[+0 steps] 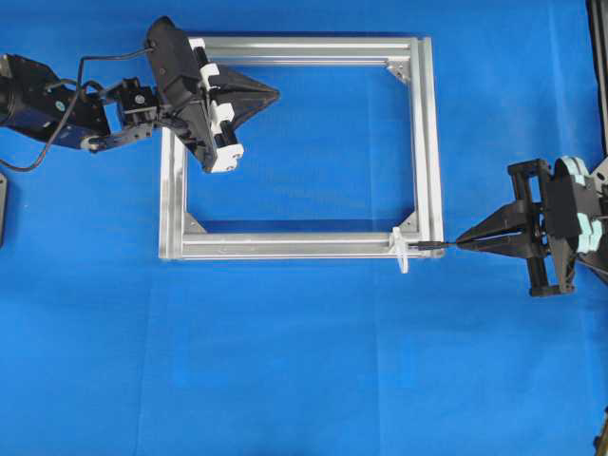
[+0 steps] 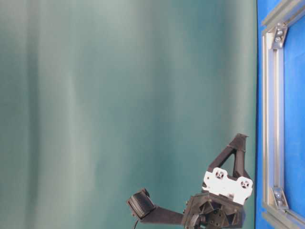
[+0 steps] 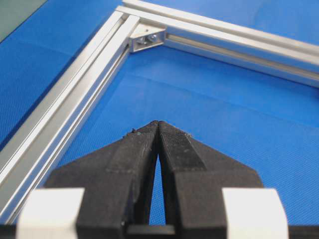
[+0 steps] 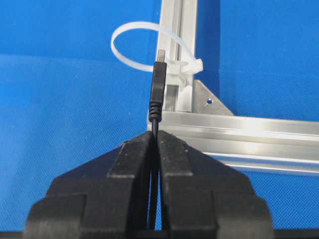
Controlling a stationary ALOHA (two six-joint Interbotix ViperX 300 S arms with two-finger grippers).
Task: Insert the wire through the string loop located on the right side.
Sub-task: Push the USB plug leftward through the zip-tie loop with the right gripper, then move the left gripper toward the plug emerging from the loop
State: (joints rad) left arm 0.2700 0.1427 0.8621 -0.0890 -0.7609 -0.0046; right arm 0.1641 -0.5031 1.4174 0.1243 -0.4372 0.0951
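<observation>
Right wrist view, ribbed black jaws pinching thin wire point(image 4: 158, 87) (plug-tipped), translucent string loop point(image 4: 144, 47), left jaws clenched empty

I see a table point(image 1: 304, 380) covered in bright blue cloth; a rectangular silver aluminium frame point(image 1: 173, 204) lies flat on it, upper centre.

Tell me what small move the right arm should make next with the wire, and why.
Probably ease the right gripper forward along the wire's line. It is shut on the wire, whose plug tip already points at the string loop on the silver frame but, seen from overhead, has not yet passed through. The left gripper is shut and clear.
</observation>
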